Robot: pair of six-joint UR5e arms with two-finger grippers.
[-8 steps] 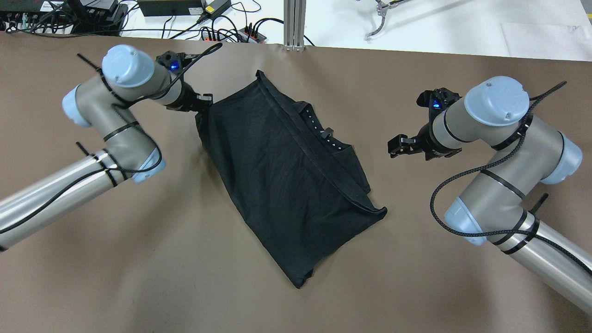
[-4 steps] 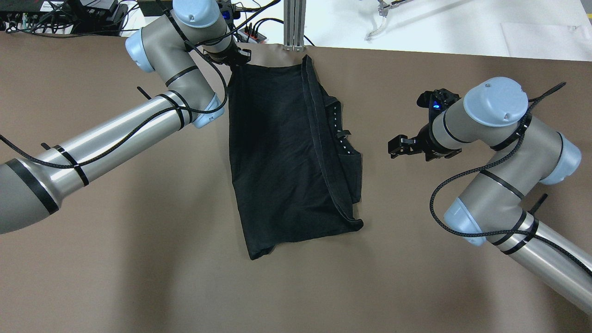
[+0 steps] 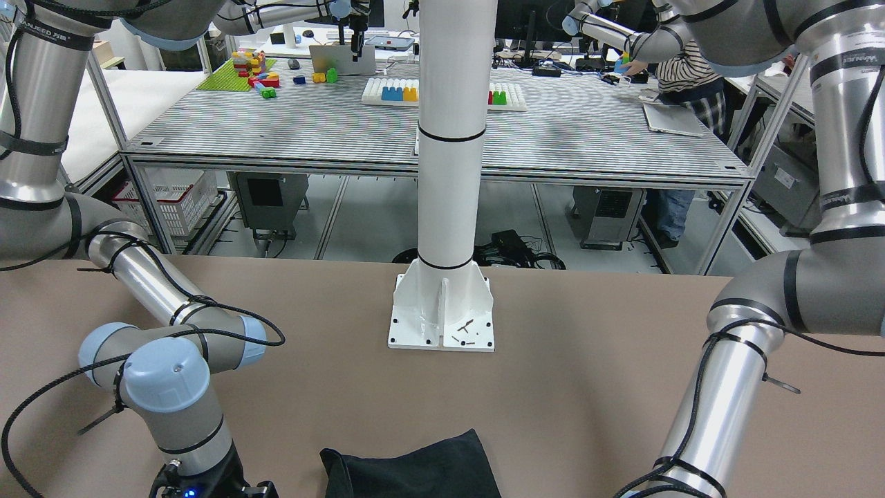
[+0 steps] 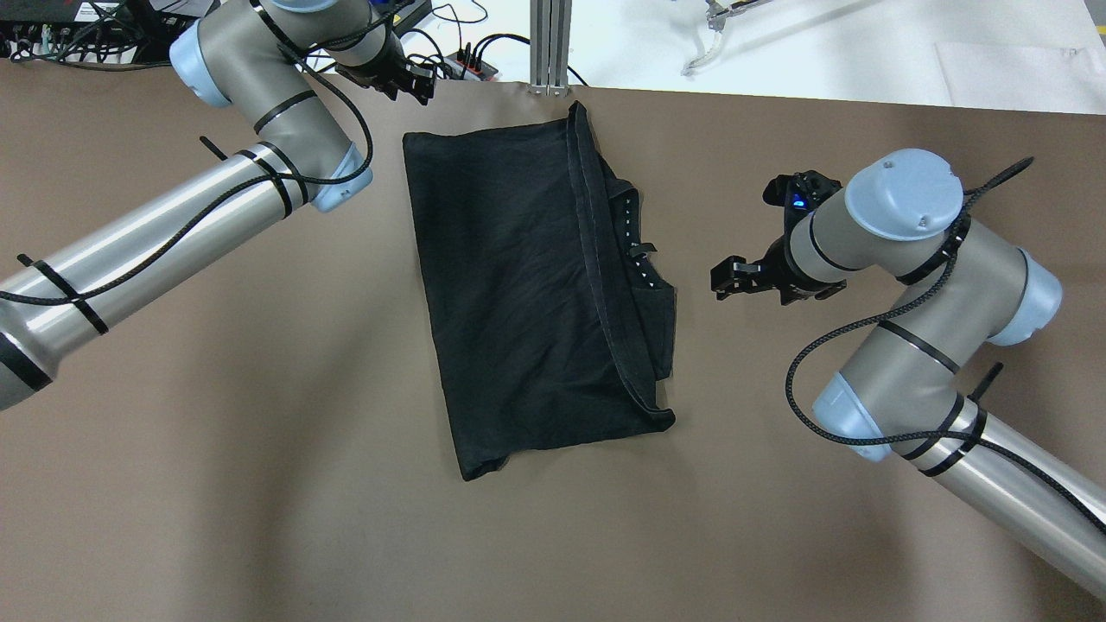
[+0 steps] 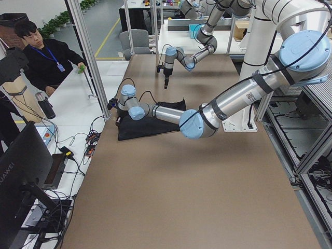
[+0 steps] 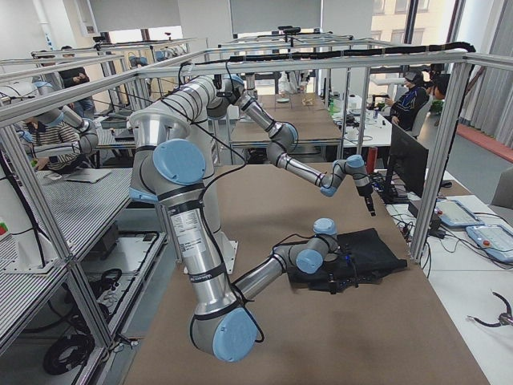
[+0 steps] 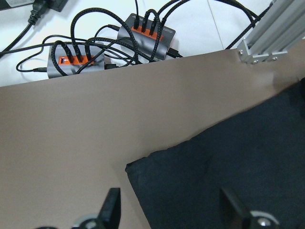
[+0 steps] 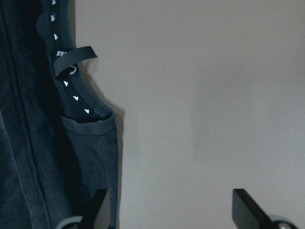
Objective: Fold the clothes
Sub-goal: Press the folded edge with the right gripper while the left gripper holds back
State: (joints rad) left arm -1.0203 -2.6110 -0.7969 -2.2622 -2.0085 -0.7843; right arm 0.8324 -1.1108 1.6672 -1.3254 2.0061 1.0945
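The black clothes (image 4: 518, 285) lie flat on the brown table, folded over, with a hemmed edge running down the right side. They also show in the front-facing view (image 3: 415, 470) and in the right wrist view (image 8: 28, 143). My left gripper (image 4: 416, 82) is open and empty, above the table just beyond the clothes' far-left corner. The left wrist view shows that corner (image 7: 143, 167) between the spread fingers (image 7: 112, 205). My right gripper (image 4: 724, 282) is open and empty, hovering over bare table just right of the clothes' right edge.
The white post's base plate (image 3: 441, 311) stands at the robot's side of the table. Power strips with cables (image 7: 143, 31) and an aluminium post (image 4: 549, 43) sit just past the far table edge, close to my left gripper.
My left gripper pulled the clothes' corner toward the far edge, turning them straight, then let go and moved slightly away to the left. My right gripper edged a little toward the clothes.
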